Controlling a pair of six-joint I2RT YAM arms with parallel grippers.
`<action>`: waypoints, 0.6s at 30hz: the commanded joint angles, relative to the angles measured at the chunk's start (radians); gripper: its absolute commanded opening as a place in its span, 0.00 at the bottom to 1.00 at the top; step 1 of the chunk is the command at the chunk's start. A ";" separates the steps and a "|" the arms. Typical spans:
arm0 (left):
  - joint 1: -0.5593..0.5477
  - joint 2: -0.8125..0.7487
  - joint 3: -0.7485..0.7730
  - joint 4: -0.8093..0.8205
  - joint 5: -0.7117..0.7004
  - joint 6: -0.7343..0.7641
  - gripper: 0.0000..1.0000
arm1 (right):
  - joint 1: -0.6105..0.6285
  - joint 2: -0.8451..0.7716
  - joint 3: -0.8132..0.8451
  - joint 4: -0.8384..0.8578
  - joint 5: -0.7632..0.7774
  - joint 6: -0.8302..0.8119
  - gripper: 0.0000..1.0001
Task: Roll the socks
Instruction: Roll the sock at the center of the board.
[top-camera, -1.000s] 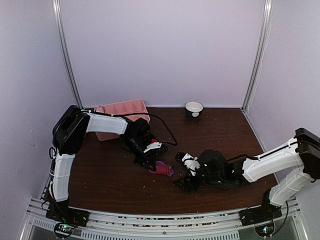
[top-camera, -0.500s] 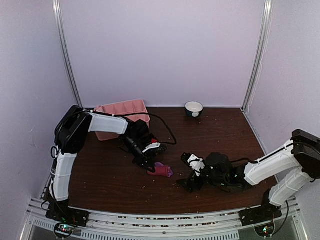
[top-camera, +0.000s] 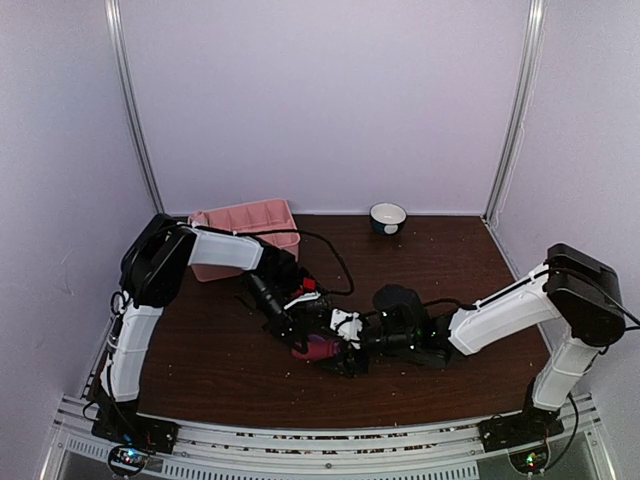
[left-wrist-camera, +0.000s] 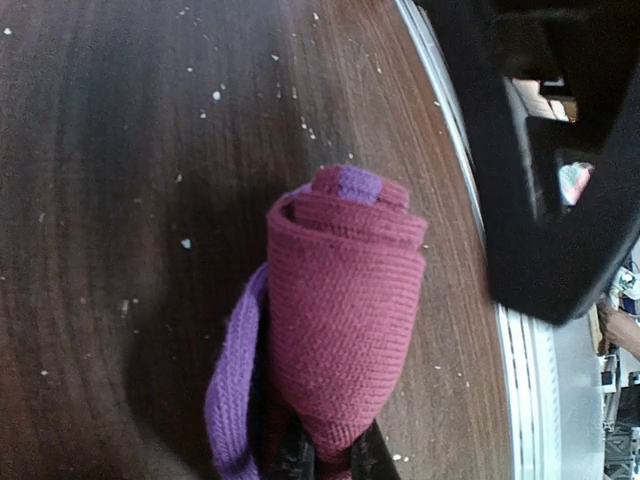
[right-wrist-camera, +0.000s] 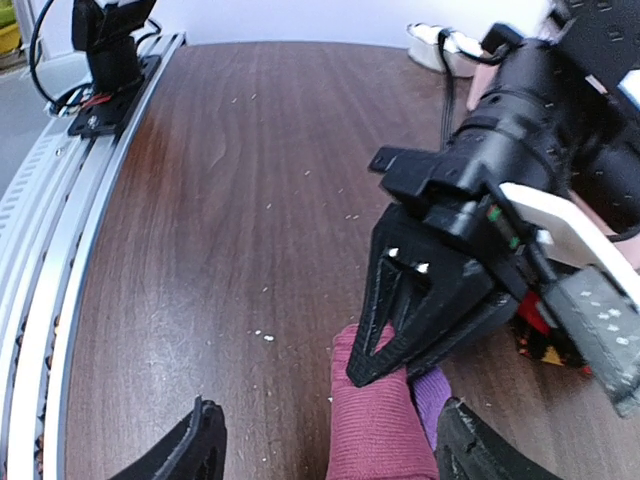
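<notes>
Left gripper: pinching rolled magenta knit sock with purple trim, centre frame.
Right gripper: open, straddling it, lower frame.

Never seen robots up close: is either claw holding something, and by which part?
The left gripper pinches one end of the rolled pink sock. The right gripper is open, holding nothing.

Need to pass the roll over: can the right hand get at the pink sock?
Probably yes. The right hand is open, and the pink sock lies between its fingers. The left hand, shut on the sock's far end, crowds it.
</notes>
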 joint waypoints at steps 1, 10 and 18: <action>-0.001 0.061 -0.002 -0.079 -0.070 0.049 0.01 | -0.002 0.065 0.056 -0.091 -0.059 -0.069 0.70; -0.001 0.061 -0.001 -0.079 -0.065 0.056 0.06 | -0.003 0.157 0.127 -0.178 0.046 -0.158 0.51; -0.002 0.044 0.007 -0.079 -0.056 0.086 0.21 | -0.012 0.209 0.150 -0.261 0.056 -0.167 0.32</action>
